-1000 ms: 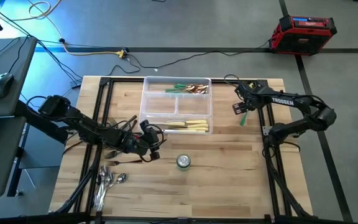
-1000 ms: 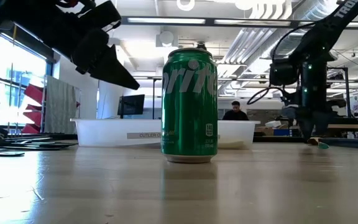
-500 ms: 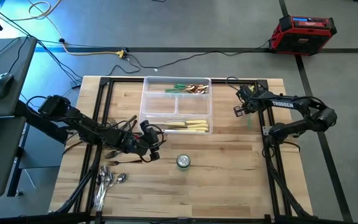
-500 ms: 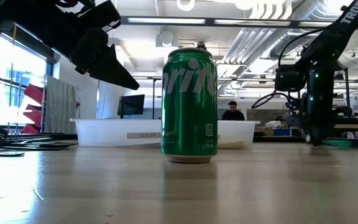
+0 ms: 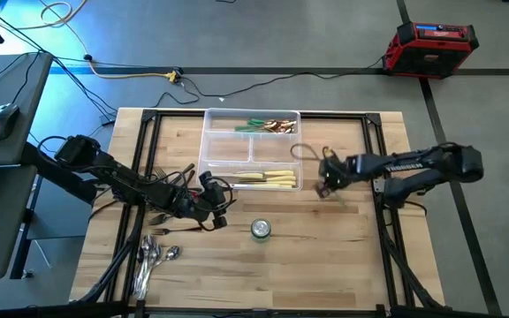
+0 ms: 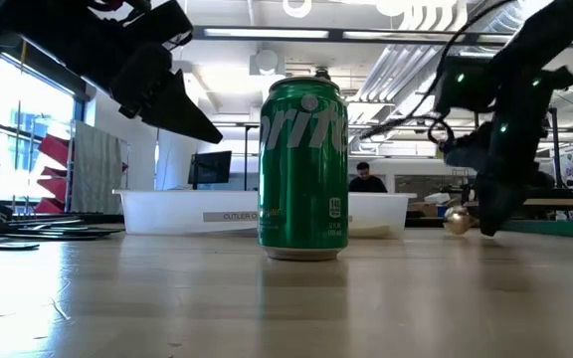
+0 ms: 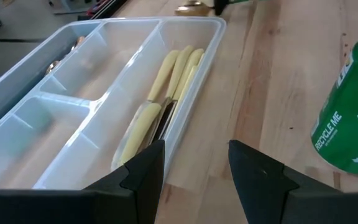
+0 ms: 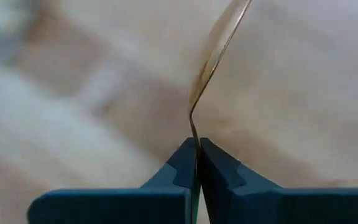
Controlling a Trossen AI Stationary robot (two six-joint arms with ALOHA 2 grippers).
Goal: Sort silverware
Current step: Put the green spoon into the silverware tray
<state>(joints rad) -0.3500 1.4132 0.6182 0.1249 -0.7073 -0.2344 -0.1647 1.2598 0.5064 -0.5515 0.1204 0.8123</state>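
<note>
— Overhead first?
— Right gripper point(image 5: 323, 188) just beside the clear plastic divided tray point(image 5: 208, 152); cream-handled knives point(image 5: 268, 179) lie in its near compartment. My left gripper point(image 5: 222, 200) waits near the green soda can point(image 5: 261, 230).
— Left wrist?
— Its fingers point(image 7: 143, 174) stand apart, nothing between.
— Right wrist?
— I see its fingers point(image 8: 182, 165) clamped on a thin gold-ended utensil point(image 8: 213, 53) above the wooden table point(image 8: 303, 87).

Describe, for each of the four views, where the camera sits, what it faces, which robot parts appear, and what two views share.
High: overhead, down on the table, both arms.
Low: table height, facing the green can, arms above.
Left wrist: behind open left gripper, facing the tray with cream-handled knives.
Right wrist: behind right gripper, fingers shut on a gold-ended spoon.
Shared: high and left wrist show tray and can.
</note>
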